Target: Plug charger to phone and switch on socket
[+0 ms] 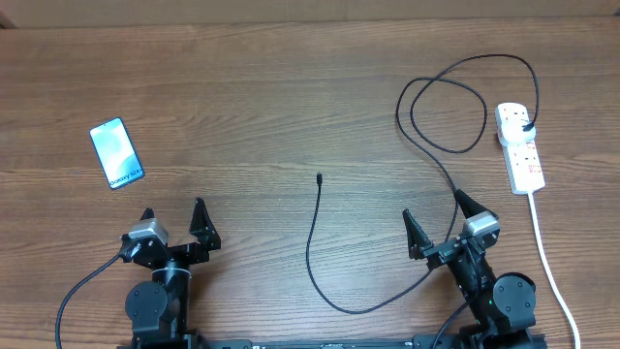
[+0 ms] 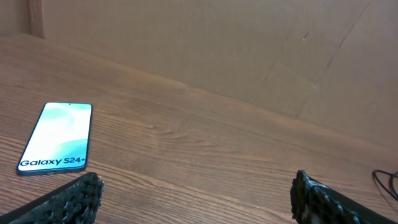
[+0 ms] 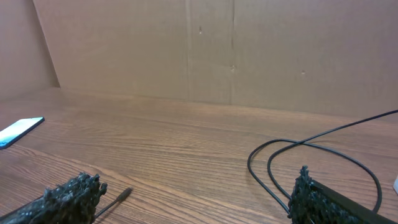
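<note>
The phone [image 1: 116, 152] lies flat at the far left of the table, its blue and white screen up; it shows in the left wrist view [image 2: 57, 138] and at the left edge of the right wrist view [image 3: 18, 130]. The black charger cable [image 1: 312, 242] runs from its loose connector tip [image 1: 319, 178] in the middle, under the right arm, loops, and ends in a white charger plug [image 1: 524, 127] seated in the white socket strip [image 1: 519, 145] at the far right. The tip also shows in the right wrist view [image 3: 121, 195]. My left gripper [image 1: 173, 219] and right gripper [image 1: 432, 217] are open and empty near the front edge.
The strip's thick white cord [image 1: 547, 262] runs down the right side to the front edge. Cable loops [image 3: 311, 162] lie ahead of the right gripper. A cardboard wall [image 3: 217, 50] stands behind the table.
</note>
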`<state>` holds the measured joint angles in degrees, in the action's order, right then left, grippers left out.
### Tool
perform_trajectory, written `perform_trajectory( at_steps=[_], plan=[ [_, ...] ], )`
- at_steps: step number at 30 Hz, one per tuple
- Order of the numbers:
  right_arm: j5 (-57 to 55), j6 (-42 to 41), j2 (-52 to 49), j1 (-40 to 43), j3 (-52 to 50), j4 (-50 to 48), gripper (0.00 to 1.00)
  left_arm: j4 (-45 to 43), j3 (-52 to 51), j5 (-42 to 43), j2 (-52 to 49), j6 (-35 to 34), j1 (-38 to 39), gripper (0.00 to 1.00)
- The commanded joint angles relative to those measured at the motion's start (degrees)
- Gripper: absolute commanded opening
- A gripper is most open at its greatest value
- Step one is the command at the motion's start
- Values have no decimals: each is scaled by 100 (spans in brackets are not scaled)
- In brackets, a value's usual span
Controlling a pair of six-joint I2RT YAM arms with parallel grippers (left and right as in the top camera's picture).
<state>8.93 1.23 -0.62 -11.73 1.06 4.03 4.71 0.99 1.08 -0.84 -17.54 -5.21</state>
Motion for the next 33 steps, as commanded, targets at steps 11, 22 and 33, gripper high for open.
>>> perform_trajectory(
  at_steps=[11, 22, 33],
  plan=[
    [-35, -33, 48, -31, -68, -46, 100, -15, -63, -20, 59, 129, 31, 100],
    [-35, -33, 46, -31, -68, -46, 100, -15, -63, -20, 59, 129, 31, 100],
    [-35, -33, 46, -31, -68, -46, 100, -15, -63, -20, 59, 129, 31, 100]
  ],
)
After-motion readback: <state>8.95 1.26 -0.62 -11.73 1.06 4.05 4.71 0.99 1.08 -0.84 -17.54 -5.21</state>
